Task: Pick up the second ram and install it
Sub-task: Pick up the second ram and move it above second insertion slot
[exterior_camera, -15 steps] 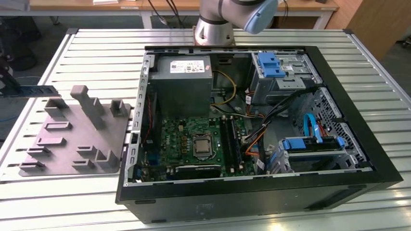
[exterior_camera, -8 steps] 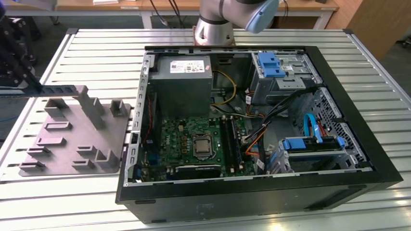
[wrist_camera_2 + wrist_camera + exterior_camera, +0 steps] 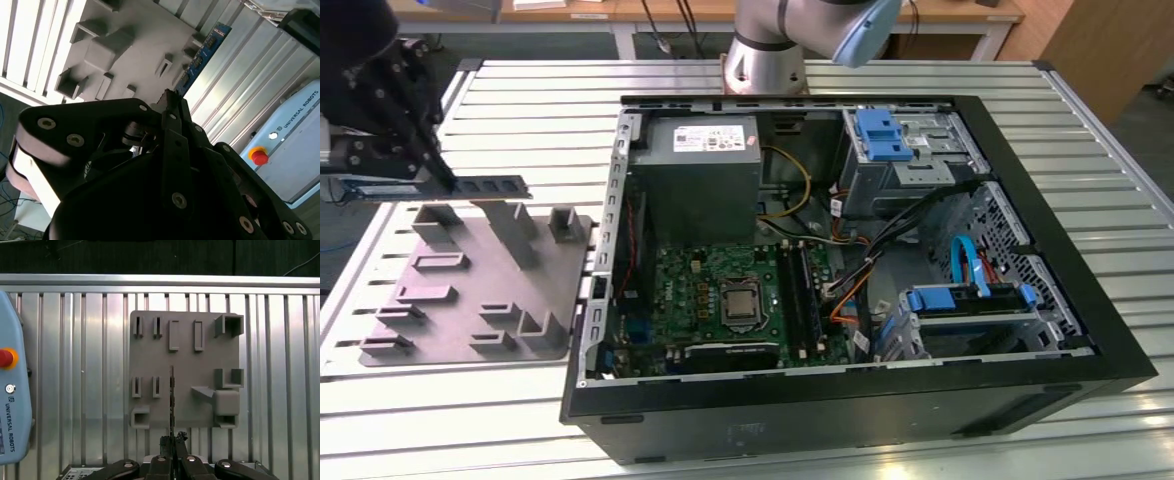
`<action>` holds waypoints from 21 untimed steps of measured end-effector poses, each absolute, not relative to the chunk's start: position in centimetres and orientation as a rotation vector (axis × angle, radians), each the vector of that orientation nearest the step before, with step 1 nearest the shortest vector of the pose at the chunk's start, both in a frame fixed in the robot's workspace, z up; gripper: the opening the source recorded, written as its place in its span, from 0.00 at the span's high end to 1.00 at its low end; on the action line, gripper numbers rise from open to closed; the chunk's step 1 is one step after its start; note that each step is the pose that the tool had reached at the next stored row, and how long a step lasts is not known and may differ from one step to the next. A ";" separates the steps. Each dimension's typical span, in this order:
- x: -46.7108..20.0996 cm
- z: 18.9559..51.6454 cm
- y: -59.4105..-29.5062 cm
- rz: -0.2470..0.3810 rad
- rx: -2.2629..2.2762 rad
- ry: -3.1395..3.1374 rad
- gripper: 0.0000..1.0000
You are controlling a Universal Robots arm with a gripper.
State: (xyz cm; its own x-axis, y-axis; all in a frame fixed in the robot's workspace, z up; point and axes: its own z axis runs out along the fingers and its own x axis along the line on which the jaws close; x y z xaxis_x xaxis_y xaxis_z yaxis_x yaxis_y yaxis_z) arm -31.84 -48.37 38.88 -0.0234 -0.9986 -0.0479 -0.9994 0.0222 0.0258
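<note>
In the second wrist view we see the black gripper (image 3: 171, 99) in the foreground, its fingers drawn together on the middle of the second ram (image 3: 204, 50). The stick projects away from the gripper, with chips visible along its blue board. Beyond it the grey holder plate (image 3: 135, 30), with raised blocks, rests on the ribbed metal table (image 3: 250, 85). A pale pendant (image 3: 295, 150) with a red button (image 3: 259, 157) lies nearby.

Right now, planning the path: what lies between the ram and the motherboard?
In the exterior view, a grey holder block and the case wall lie between ram and motherboard.
</note>
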 end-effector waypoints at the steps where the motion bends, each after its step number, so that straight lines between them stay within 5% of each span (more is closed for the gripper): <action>1: -31.4 38.9 -48.4 0.081 -2.184 2.234 0.86; 21: -22.3 38.8 -48.4 0.085 -2.186 2.236 0.86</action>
State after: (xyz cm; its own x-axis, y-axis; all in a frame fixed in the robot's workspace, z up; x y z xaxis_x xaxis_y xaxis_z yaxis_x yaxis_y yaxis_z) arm -22.30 -48.37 38.82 -0.0236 -0.9986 -0.0478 -0.9993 0.0222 0.0296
